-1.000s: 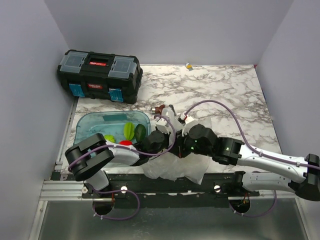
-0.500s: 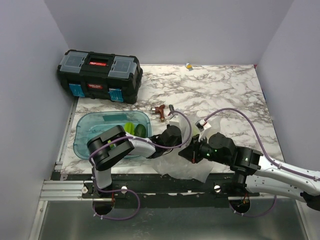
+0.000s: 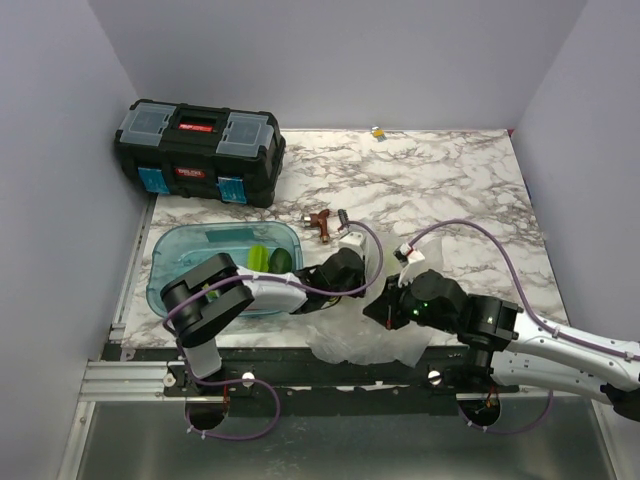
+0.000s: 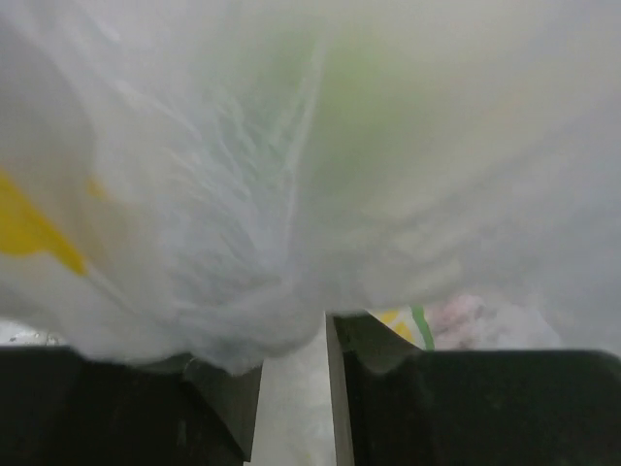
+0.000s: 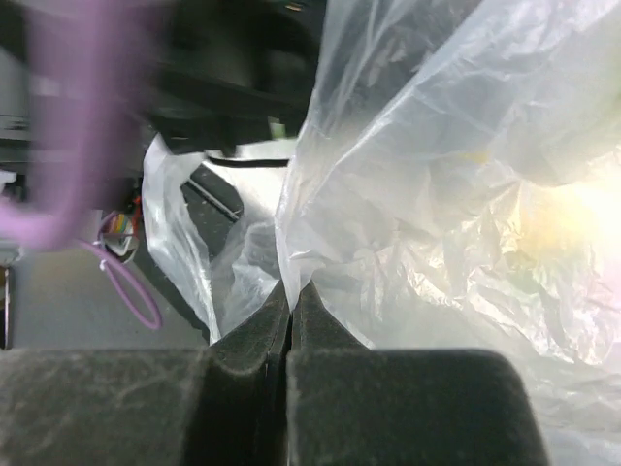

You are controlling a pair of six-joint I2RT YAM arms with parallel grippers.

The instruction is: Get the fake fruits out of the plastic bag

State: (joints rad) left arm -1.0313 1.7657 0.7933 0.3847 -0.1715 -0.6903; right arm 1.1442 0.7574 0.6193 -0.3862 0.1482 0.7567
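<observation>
Currently the plastic bag [image 3: 365,345] lies crumpled on the marble table [image 3: 450,190] at its near edge, between the 2 arms and partly under them.

The right gripper [image 5: 291,291] is clenched. Its 2 fingers meet tip to tip, and a fold of the clear film rises straight out of the seam between them, so it has the bag pinched. In that wrist view the rest of the film billows up and to the right of the pinch.

The left gripper [image 4: 293,325] is pressed into the bag from the left side. Film fills nearly its whole wrist view, with a yellow mark [image 4: 29,228] at the left and a soft green blur [image 4: 354,97] behind the plastic (too hazy to say what it is). Its jaws stand with a narrow gap and pale film sags down to that gap, but I cannot tell whether they have caught any of it.

Outside the bag, at least 4 fake fruits sit in the blue tray [image 3: 175,250] to the left, 2 of them in plain view: a yellow-green fruit [image 3: 258,258] and a dark green fruit [image 3: 282,261], just beside each other at the tray's right end, close to the left arm.

A black toolbox [image 3: 200,150] stands at the far left corner, well apart. A small reddish-brown object [image 3: 320,218] lies on the marble just beyond the left arm's wrist.
</observation>
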